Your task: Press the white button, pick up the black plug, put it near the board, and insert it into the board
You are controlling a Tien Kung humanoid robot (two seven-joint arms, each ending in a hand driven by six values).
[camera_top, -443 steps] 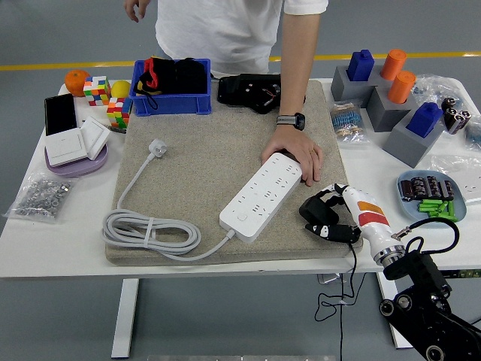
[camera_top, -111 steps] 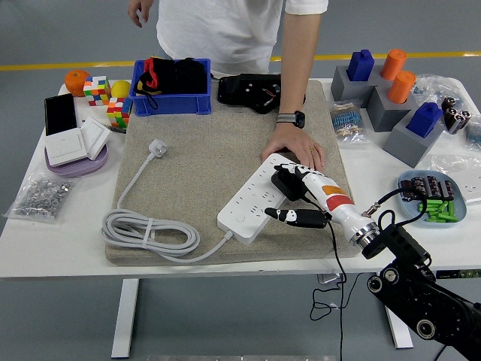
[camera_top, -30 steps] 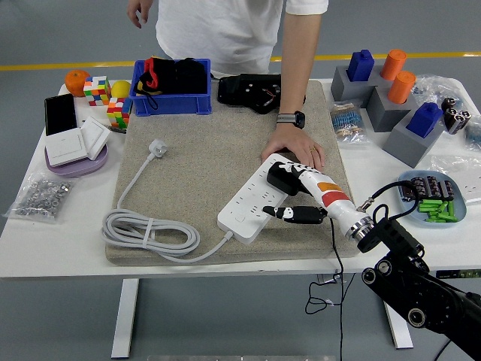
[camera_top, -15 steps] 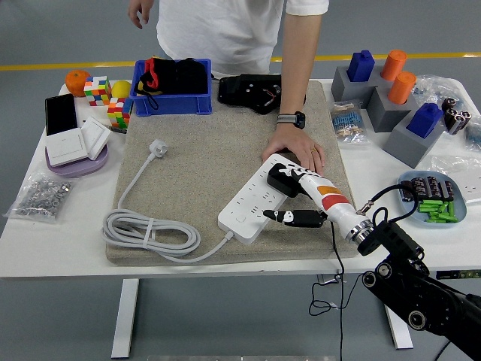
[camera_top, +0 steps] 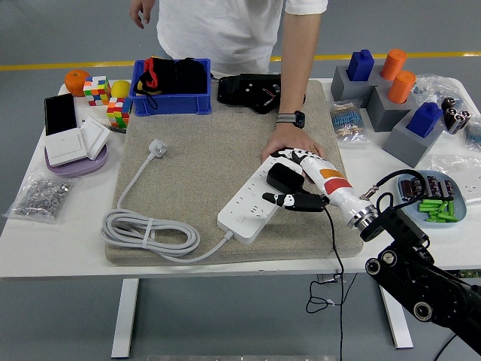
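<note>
Right hand [camera_top: 294, 180]: we see it open around one black plug [camera_top: 281, 179] in one board [camera_top: 258, 198].
Person's hand [camera_top: 293, 143]: one, pinning board's far end.

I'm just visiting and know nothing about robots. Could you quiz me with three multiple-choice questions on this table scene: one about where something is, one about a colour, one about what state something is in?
1. Where does the power strip lie?
A. on the beige mat
B. in the blue bin
C. on the floor

2. What colour is the plug at the robot's right hand?
A. white
B. black
C. orange

3. What is the person's hand doing?
A. lifting the coiled cable
B. holding a cube
C. resting at the strip's far end

Answers:
1 A, the strip sits diagonally on the mat.
2 B, the block under the fingers is black, with a black cord hanging off the table's near edge.
3 C, the palm is down on the mat at the strip's far end, just beyond the robot's hand.
</note>
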